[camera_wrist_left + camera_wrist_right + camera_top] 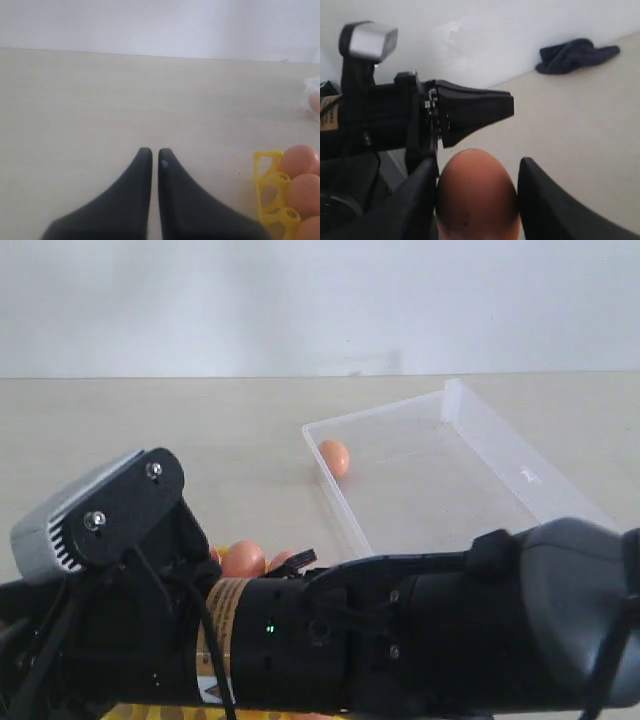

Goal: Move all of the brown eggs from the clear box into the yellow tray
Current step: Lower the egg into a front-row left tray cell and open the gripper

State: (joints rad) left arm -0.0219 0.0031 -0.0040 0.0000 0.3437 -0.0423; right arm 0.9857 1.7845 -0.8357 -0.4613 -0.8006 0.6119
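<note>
While the right pincer (479,172) stands partly open, clamped on one smooth brown egg (477,200) whose long axis seems to run along the fingers, I judge the yellow tray (261,170) lies just beneath this arm. Left pincer (151,152) is closed and empty, beside the tray's lattice cells. A lone egg (334,457) sits in the glossy clear box (335,502).

Exterior: low, close behind arm (420,630). Wrist views: along jaws, near table (100,100).
</note>
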